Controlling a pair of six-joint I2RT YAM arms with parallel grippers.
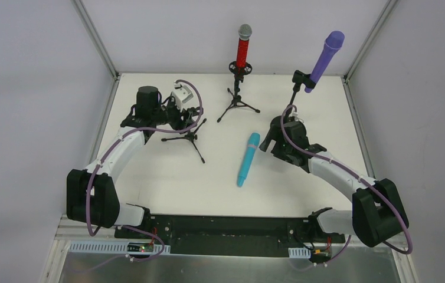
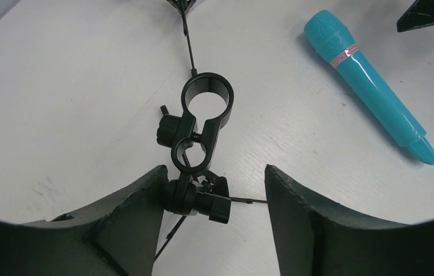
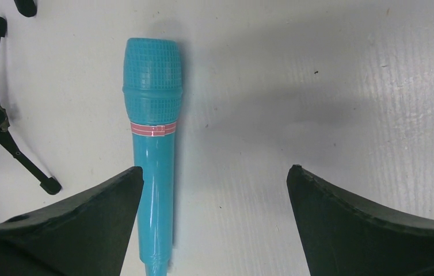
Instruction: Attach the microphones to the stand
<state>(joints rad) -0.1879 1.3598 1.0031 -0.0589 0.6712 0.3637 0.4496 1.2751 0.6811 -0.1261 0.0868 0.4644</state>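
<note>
Seen from above only: red microphone (image 1: 243, 48) upright in the holder of the far middle stand (image 1: 237, 97); purple microphone (image 1: 325, 59) tilted in the clip of the far right stand (image 1: 298, 77). Neither caught by a wrist camera.

Cyan microphone (image 1: 248, 159) flat on the white counter (image 1: 167, 177), roughly central between the two arms, head toward the far side. Pink ring legible only in the wrist views.

Left end effector (image 2: 214, 192) down at the left stand (image 1: 189, 135); overhead detail hidden by the wrist itself. Filled in by the left wrist view: fingers (image 2: 128, 221) partly open, closing, either side of the stand's knob joint. One finger close against that joint; touching or not, cannot tell. Clip ring (image 2: 206, 95) just beyond, bare counter visible through it.

Right end effector (image 3: 214, 190) just right of the cyan microphone's head in the top view. From the right wrist: jaws wide apart, released, above the microphone, its body near one finger rather than centred, no contact visible. Tripod leg (image 3: 16, 155) at that view's left edge.
</note>
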